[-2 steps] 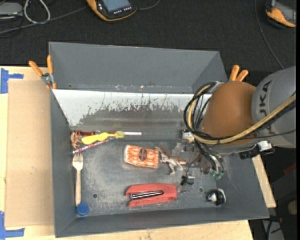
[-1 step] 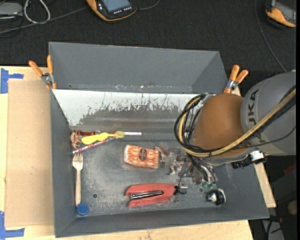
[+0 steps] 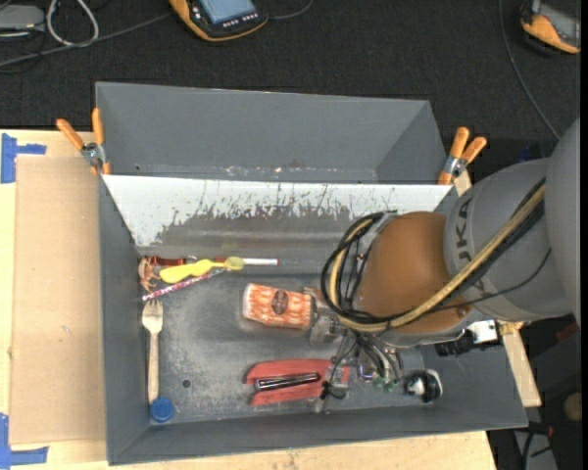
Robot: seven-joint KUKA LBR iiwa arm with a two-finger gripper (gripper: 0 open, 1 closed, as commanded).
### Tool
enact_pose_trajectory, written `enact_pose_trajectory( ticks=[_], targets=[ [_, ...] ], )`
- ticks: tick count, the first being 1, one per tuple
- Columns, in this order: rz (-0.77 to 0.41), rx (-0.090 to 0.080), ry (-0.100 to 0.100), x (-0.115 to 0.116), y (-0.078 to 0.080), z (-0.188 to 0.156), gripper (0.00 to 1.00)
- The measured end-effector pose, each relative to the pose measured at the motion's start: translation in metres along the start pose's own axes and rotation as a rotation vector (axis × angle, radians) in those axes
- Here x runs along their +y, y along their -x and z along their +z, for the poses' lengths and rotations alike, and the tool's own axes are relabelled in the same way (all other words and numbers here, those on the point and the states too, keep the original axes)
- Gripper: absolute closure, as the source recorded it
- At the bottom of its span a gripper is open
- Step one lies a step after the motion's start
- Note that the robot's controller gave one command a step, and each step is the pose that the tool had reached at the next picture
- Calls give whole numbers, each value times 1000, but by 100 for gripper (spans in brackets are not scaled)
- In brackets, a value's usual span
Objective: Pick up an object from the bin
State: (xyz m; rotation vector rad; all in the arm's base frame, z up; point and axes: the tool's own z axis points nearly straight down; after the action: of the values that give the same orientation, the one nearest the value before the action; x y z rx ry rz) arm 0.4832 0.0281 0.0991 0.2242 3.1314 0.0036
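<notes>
Several things lie unlifted in the bin (image 3: 274, 135); gripper (image 3: 335, 375) sits low at the red tool's (image 3: 284, 380) right end. Whether it is clenched cannot be told; the lift remains.

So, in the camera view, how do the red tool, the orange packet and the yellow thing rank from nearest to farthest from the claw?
1. red tool: right beside the claw, on the view's left of it.
2. orange packet: above and left of the claw in the view.
3. yellow thing: far to the view's left, plainly farthest.
</notes>
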Motion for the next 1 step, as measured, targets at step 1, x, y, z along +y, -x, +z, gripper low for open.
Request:
enact_pose_trajectory(
  ticks=[1],
  targets=[
    [-50, -2, -2, 22, 2, 14, 100]
  ],
)
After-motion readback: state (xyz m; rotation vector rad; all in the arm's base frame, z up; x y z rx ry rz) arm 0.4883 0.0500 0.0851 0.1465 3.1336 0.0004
